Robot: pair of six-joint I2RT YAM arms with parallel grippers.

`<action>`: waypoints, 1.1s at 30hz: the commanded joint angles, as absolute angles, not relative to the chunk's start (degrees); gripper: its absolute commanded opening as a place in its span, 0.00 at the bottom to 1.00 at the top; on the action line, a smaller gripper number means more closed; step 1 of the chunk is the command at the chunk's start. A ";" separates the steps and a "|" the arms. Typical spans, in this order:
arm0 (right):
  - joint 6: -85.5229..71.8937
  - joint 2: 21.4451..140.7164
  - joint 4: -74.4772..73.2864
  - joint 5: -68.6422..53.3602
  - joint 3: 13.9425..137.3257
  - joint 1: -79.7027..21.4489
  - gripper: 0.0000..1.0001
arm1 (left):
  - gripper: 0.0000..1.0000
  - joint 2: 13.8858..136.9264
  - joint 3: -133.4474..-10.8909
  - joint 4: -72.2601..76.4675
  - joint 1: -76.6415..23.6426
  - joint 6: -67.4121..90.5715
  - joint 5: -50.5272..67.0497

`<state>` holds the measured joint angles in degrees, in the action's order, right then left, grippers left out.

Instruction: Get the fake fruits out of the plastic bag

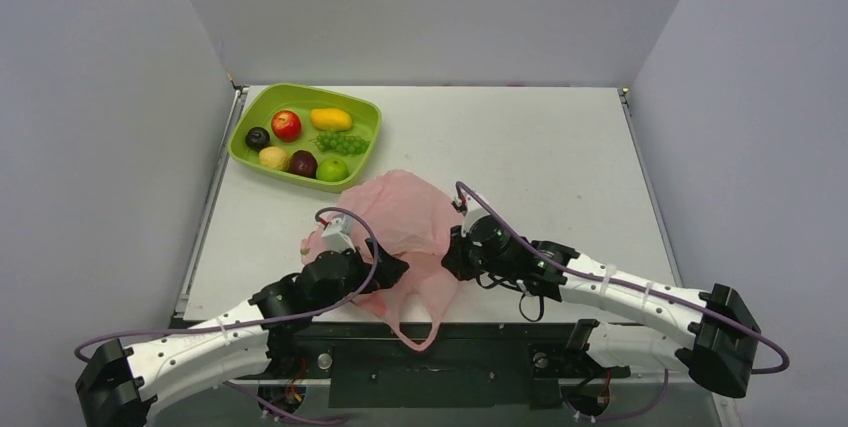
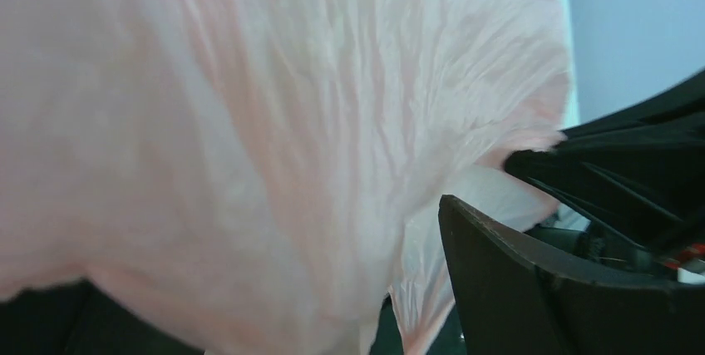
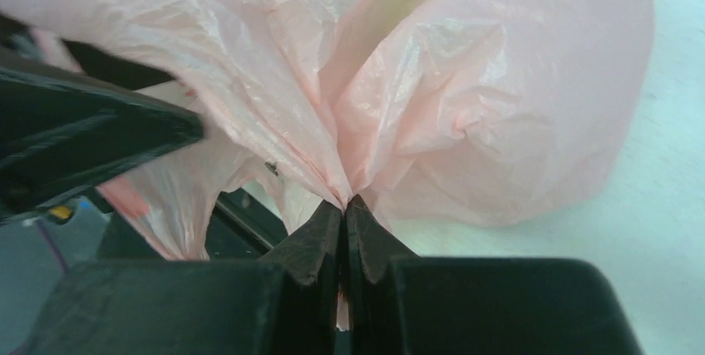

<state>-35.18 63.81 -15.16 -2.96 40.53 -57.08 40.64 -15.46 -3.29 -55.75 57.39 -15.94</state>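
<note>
The plastic bag (image 1: 400, 212) looks thin, crinkly; the fruits (image 1: 287, 125) glossy.

A white table (image 1: 540, 147) bears a green tray (image 1: 275, 102) and the pink plastic bag (image 1: 400, 212).

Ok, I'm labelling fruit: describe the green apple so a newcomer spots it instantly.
Find the lime-green tray at the table's far left. The green apple lies in its near right corner, closest to the pink bag. It is one smooth ball, unlike the clustered grapes behind it.
</note>
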 commanded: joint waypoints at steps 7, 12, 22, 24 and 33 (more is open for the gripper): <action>-38.28 57.59 -32.12 13.83 41.71 -59.52 0.10 | 0.91 35.67 -19.74 -3.62 -54.62 55.54 -13.31; -44.66 57.60 -35.61 18.02 44.06 -60.82 0.48 | 0.85 42.51 -20.52 2.68 -54.24 53.41 -11.36; -67.81 54.05 -32.34 28.58 40.79 -70.51 0.70 | 0.71 54.54 -20.52 13.18 -54.32 55.06 -4.09; -70.27 53.93 -27.24 27.73 38.78 -71.35 0.72 | 0.66 55.76 -20.26 15.70 -54.31 55.86 -0.90; -77.57 55.54 -19.89 36.15 38.15 -75.22 0.72 | 0.48 58.93 -17.48 24.76 -54.32 59.05 8.14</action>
